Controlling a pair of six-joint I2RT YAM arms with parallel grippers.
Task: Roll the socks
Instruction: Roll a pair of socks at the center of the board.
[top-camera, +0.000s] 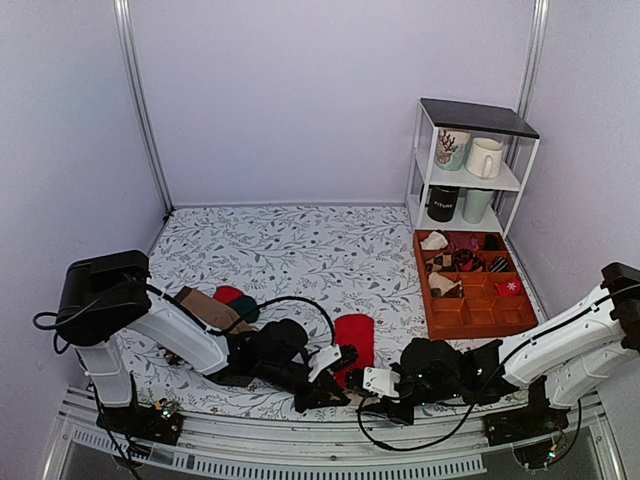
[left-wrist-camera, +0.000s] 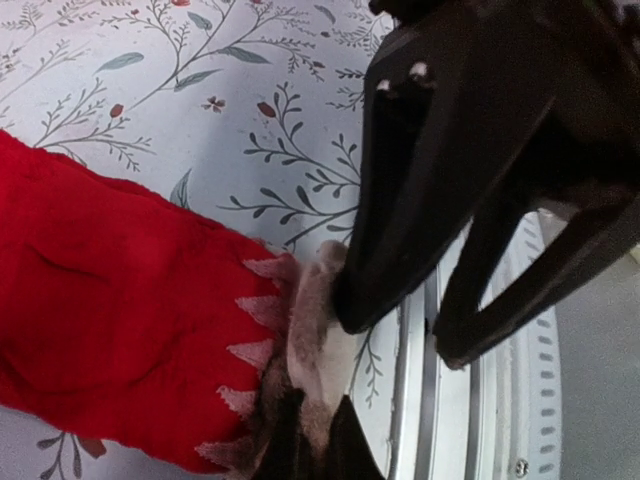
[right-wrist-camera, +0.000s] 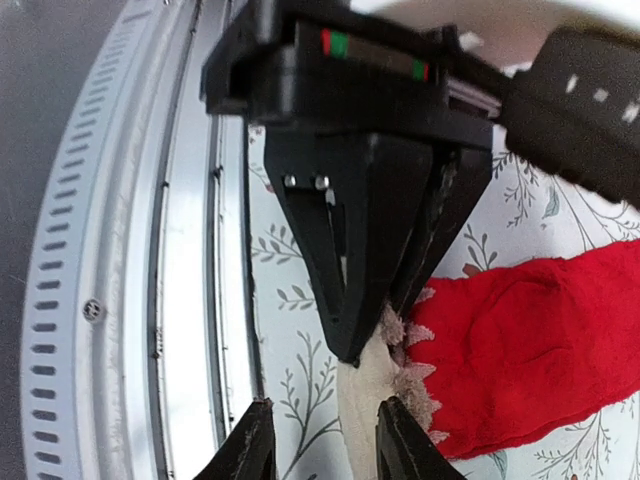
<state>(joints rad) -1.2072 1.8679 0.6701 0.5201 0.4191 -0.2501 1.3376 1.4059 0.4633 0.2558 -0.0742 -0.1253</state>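
Observation:
The red socks (top-camera: 353, 338) lie flat near the table's front edge, with the pale beige end (left-wrist-camera: 318, 330) toward the rail. My left gripper (left-wrist-camera: 310, 440) is shut on that beige end, its fingertips pinching the cloth; it shows as closed black fingers in the right wrist view (right-wrist-camera: 352, 330). My right gripper (right-wrist-camera: 322, 445) is open, its two fingers straddling the beige end (right-wrist-camera: 362, 400) and the floral cloth beside it. In the top view the left gripper (top-camera: 338, 372) and the right gripper (top-camera: 368, 384) meet at the socks' near end.
A tan-brown sock (top-camera: 205, 308) and a dark green sock (top-camera: 245, 310) lie to the left. An orange divided tray (top-camera: 440, 318) and a white shelf (top-camera: 516, 182) with mugs stand at the right. A metal rail (top-camera: 300, 455) runs along the near edge.

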